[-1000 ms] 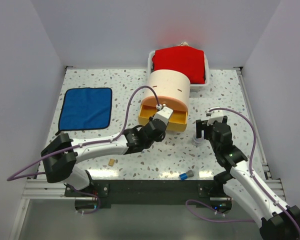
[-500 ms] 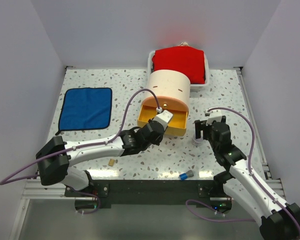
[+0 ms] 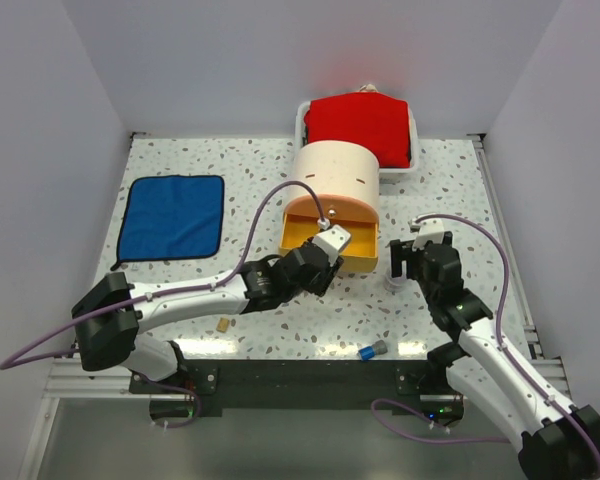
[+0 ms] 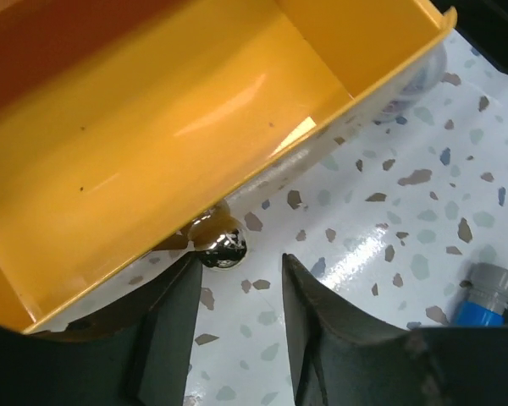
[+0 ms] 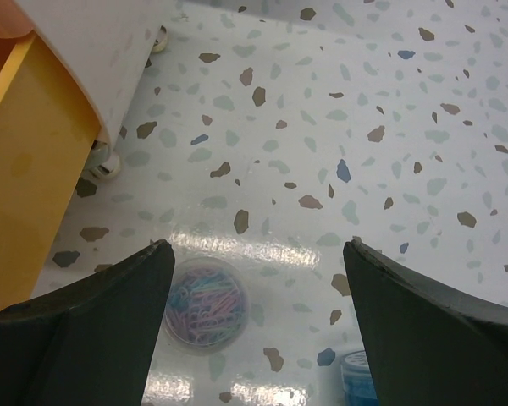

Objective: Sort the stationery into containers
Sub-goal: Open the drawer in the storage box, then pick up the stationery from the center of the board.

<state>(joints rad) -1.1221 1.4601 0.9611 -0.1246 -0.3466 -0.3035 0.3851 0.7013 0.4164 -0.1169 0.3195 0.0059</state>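
The cream half-cylinder unit (image 3: 338, 175) has its yellow drawer (image 3: 325, 232) pulled open. In the left wrist view the part of the drawer (image 4: 169, 127) that shows holds nothing. My left gripper (image 3: 330, 242) is open at the drawer's front, and its fingertips (image 4: 186, 271) stand just below the shiny knob (image 4: 222, 245). My right gripper (image 3: 410, 258) is wide open above a clear cup (image 3: 390, 283) of pastel paper clips (image 5: 207, 304), which lies by its left finger. A tan eraser (image 3: 222, 324) and a blue-grey cap piece (image 3: 370, 350) lie near the front edge.
A blue cloth (image 3: 172, 216) lies at the left. A white tray with red cloth (image 3: 360, 125) stands behind the unit. The blue-grey piece also shows in the left wrist view (image 4: 489, 296). The top of a blue item (image 5: 364, 376) shows at the bottom of the right wrist view.
My left gripper has moved slightly toward the near edge at the drawer front. The drawer has straightened a little to the right. The right arm has barely moved.
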